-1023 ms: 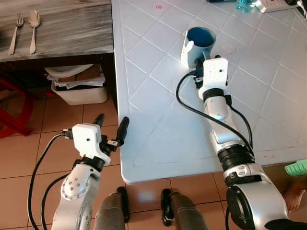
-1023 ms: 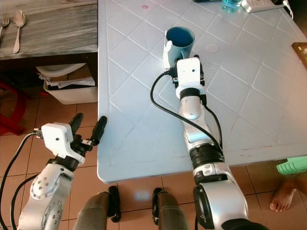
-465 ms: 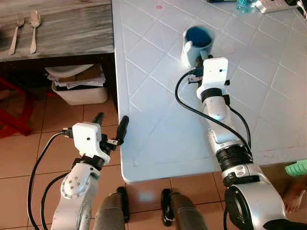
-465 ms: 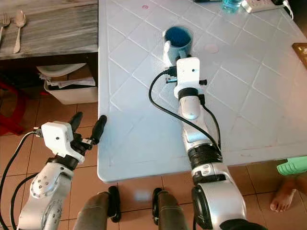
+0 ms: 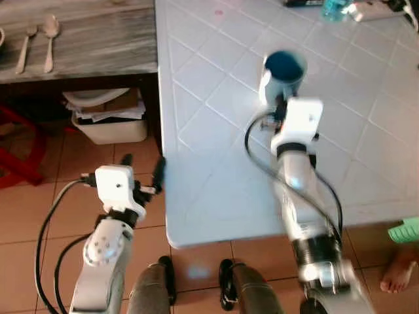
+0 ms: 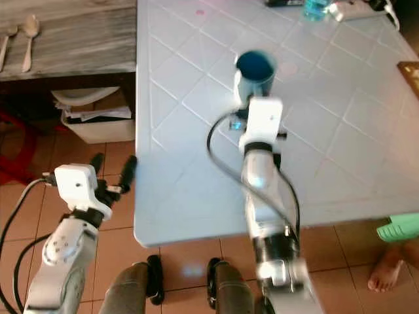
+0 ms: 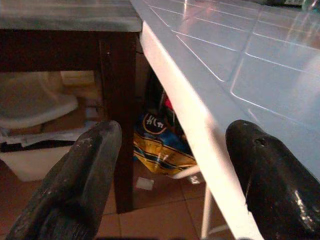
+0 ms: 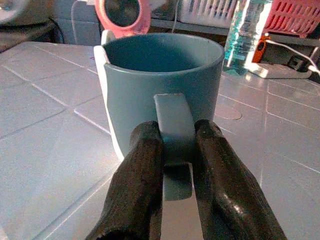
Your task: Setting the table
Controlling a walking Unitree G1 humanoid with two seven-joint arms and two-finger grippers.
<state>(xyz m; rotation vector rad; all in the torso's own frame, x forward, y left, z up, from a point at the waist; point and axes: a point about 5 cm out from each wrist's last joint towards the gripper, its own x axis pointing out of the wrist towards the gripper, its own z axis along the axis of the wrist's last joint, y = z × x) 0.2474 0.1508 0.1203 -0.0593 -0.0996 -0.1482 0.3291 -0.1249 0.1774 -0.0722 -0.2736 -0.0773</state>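
Observation:
A blue mug [image 5: 283, 73] is held just above the white tiled table [image 5: 216, 144]. In the right wrist view the mug [image 8: 160, 95] is close, and my right gripper [image 8: 175, 165] is shut on its handle, one black finger on each side. The head views show that arm stretched across the table, its white wrist block [image 5: 300, 121] just behind the mug. My left gripper [image 5: 141, 176] hangs open off the table's left edge, above the floor; in its wrist view the fingers [image 7: 80, 170] stand wide apart with the table edge [image 7: 195, 125] between them. A fork and a spoon [image 5: 48, 39] lie on the grey wooden table [image 5: 91, 39] at the far left.
Under the wooden table stands a white bin with papers [image 5: 108, 114]. A water bottle [image 5: 334, 8] and a power strip [image 5: 370, 10] sit at the far edge of the white table. A person's foot [image 5: 396, 275] and a green slipper [image 5: 404, 230] are at the lower right.
The right gripper has carried the mug a little nearer across the table, towards me. The whole picture has shifted and blurred, so the camera moved. The left arm drew in slightly.

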